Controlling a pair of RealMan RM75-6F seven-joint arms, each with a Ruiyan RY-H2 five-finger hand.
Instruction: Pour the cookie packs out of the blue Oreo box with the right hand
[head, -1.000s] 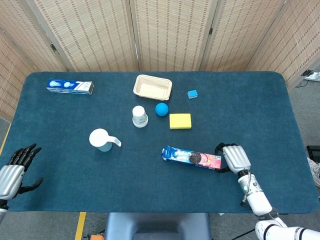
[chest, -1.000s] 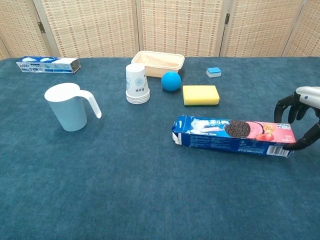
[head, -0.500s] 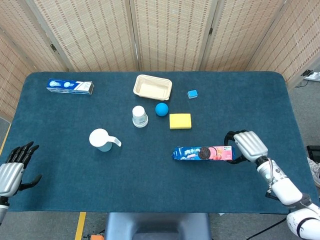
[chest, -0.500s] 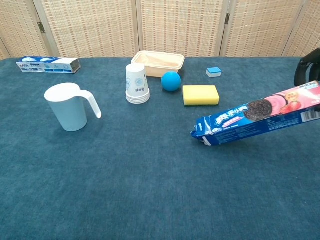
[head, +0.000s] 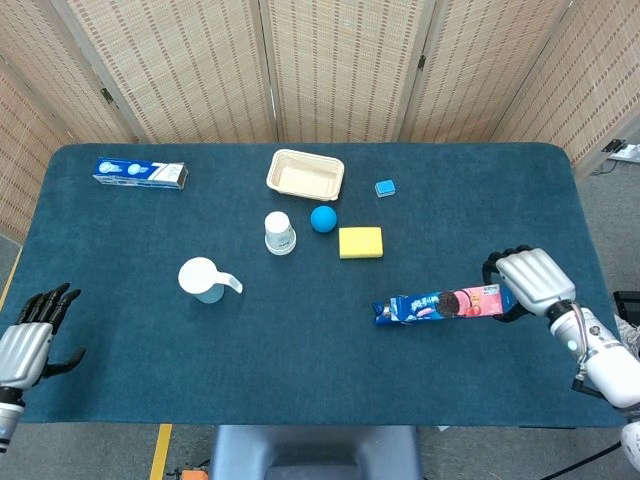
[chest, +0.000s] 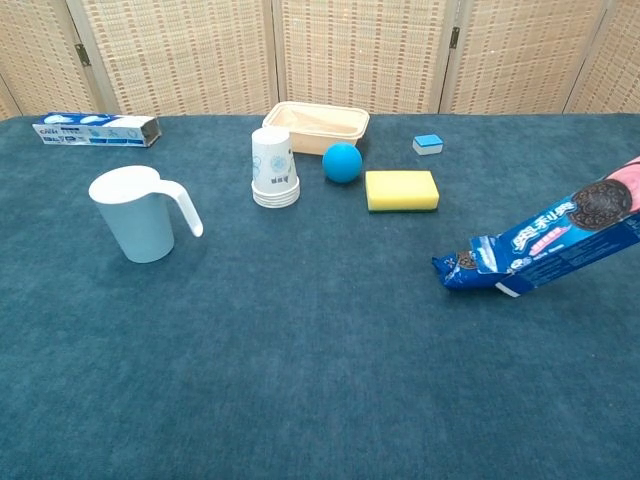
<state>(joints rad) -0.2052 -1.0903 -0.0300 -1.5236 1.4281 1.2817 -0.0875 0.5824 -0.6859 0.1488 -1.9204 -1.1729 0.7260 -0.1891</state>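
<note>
Head view: right hand (head: 528, 282) grips the far end of the Oreo box (head: 440, 304), fingers wrapped round it. The box extends from the hand toward the robot's left. Chest view shows the box (chest: 560, 240) tilted, held end high and off frame, open end low, just above or touching the bench (chest: 300, 350); contact cannot be told.

Step in hand, as judged: the pour. A dark blue cookie pack (chest: 462, 270) is showing at the open mouth, partly out and lying at the bench surface. None fully clear of the box that I can see.

Next move likely calls for a steeper tilt or a small shake, drawing the box back toward the hand so the packs slide free. Risk: flap at the mouth may catch a pack.

Left hand (head: 28, 340) is well apart at the opposite bench edge, fingers spread, holding nothing.
</note>
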